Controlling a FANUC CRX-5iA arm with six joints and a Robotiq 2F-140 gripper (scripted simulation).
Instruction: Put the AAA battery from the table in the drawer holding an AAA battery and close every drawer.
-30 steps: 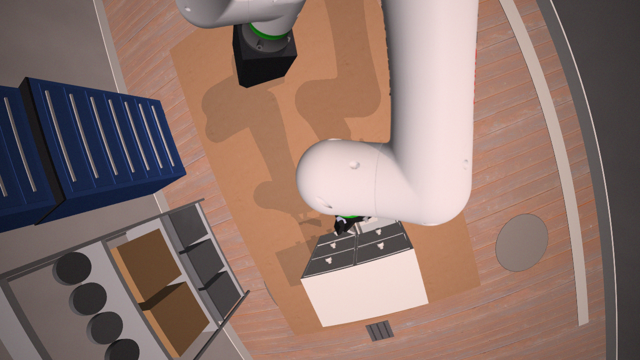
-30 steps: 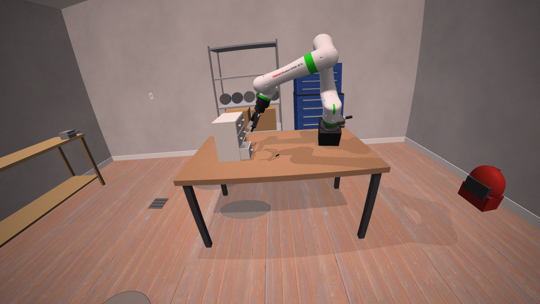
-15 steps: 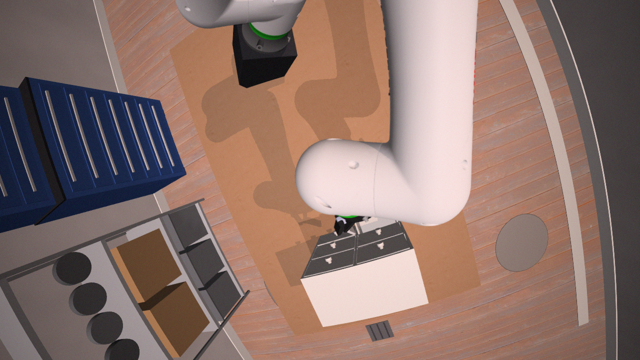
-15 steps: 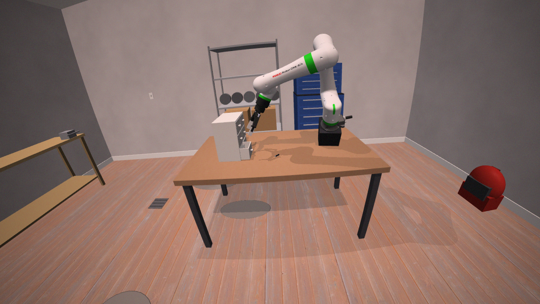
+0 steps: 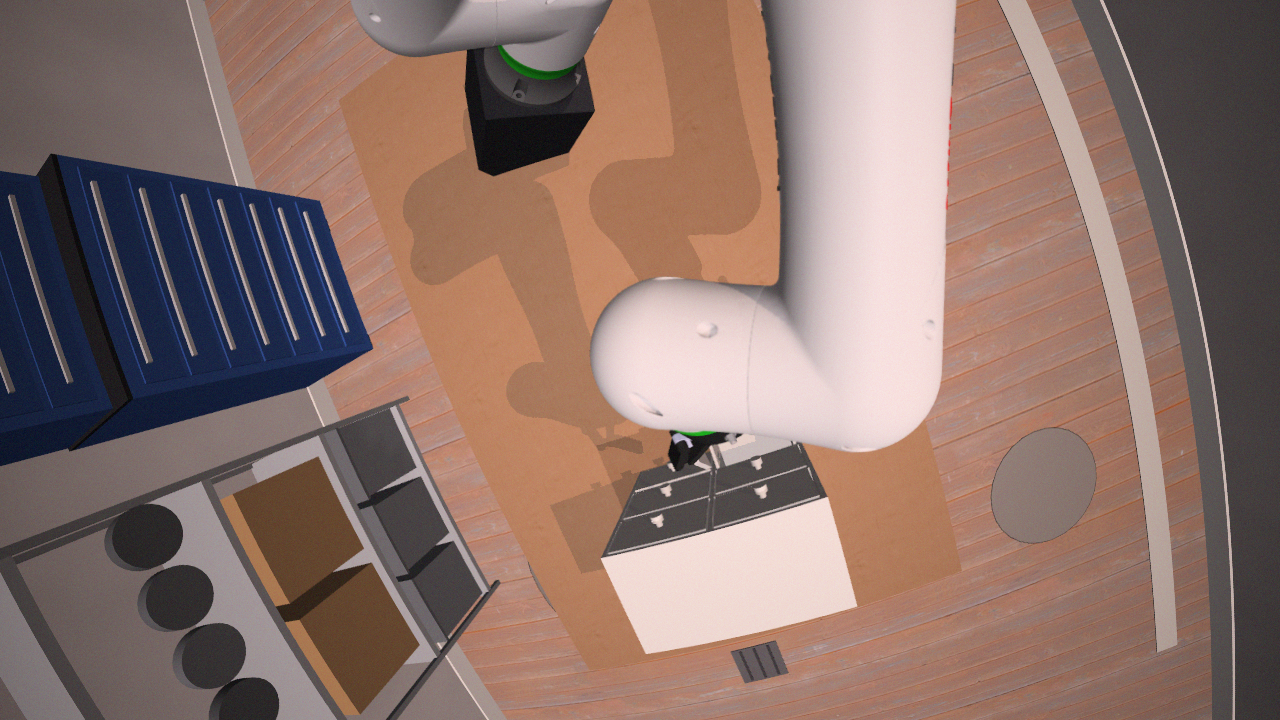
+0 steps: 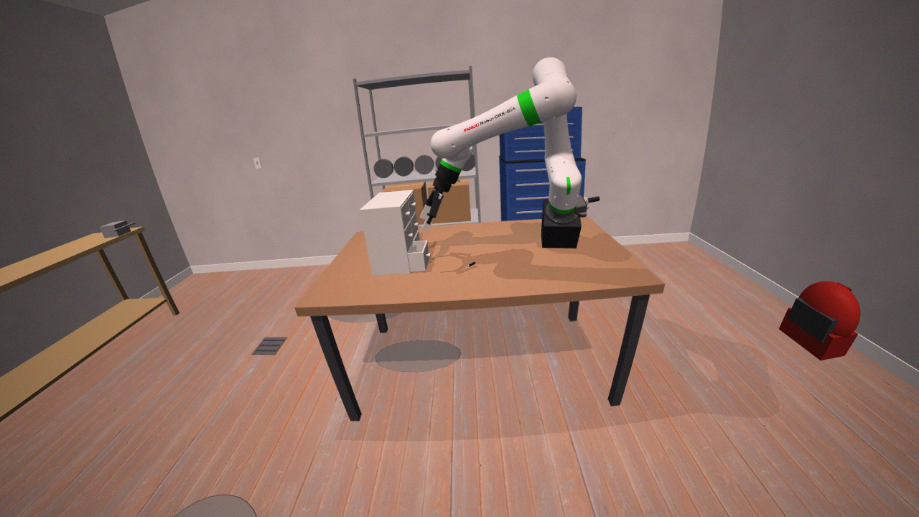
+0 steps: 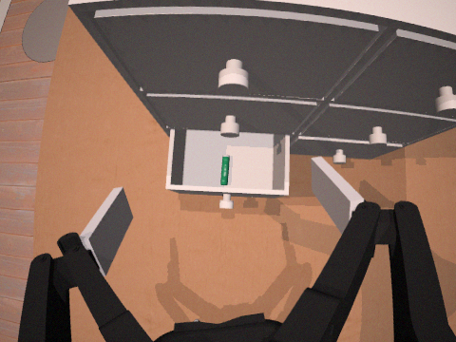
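The gripper (image 6: 426, 222) (image 7: 218, 189), jaws spread wide, hangs clear before the pulled-out bottom drawer (image 6: 417, 261) (image 7: 228, 191). Inside lies a green battery (image 7: 224, 170), near the front wall; the dark battery (image 6: 472, 264) rests on open tabletop (image 6: 514, 283) (image 7: 138, 223).

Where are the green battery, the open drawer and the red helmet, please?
Green battery (image 7: 225, 170): wrist view, middle of its side.
Open drawer (image 6: 417, 261) (image 7: 228, 191): exterior view, front; wrist view, front rim.
Red helmet (image 6: 830, 307): exterior view, shell.
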